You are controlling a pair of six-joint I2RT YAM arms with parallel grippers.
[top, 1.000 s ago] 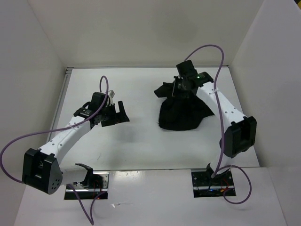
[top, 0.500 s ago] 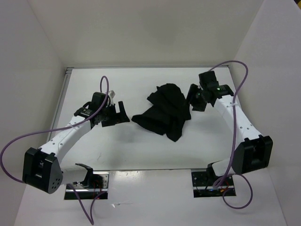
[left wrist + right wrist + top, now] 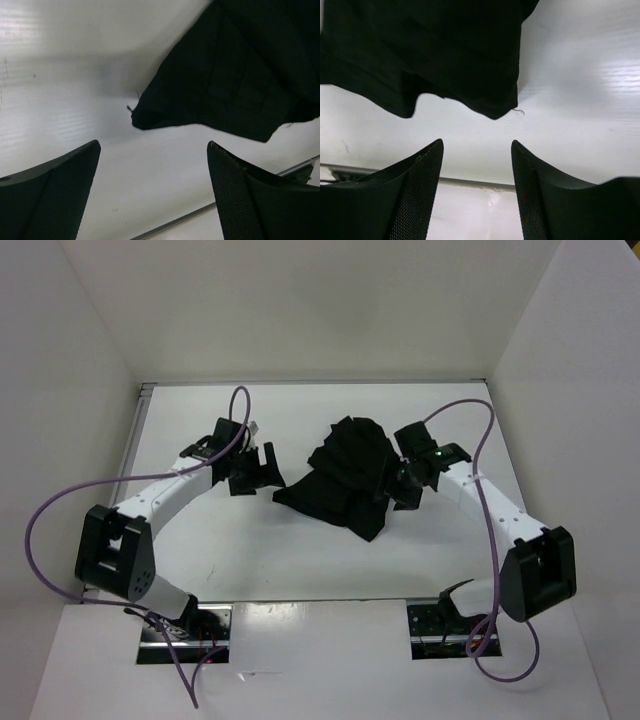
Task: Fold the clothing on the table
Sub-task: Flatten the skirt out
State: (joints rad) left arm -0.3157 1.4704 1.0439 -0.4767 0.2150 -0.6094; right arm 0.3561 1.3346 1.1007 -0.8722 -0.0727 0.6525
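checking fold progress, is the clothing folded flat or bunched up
Bunched up: the clothing lies in an uneven, crumpled heap on the table, no neat fold.

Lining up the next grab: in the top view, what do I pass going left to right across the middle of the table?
left claw, open and empty → black pleated clothing, bunched in a heap → right claw, open at the heap's right edge

Robotics lab test cell: white walls [image 3: 300, 300] are boxing in a plain white table [image 3: 300, 555]; left arm [image 3: 165, 495] and right arm [image 3: 482, 504] are sitting bolted at its near edge, purple cables [image 3: 462, 404] looping loose around them.
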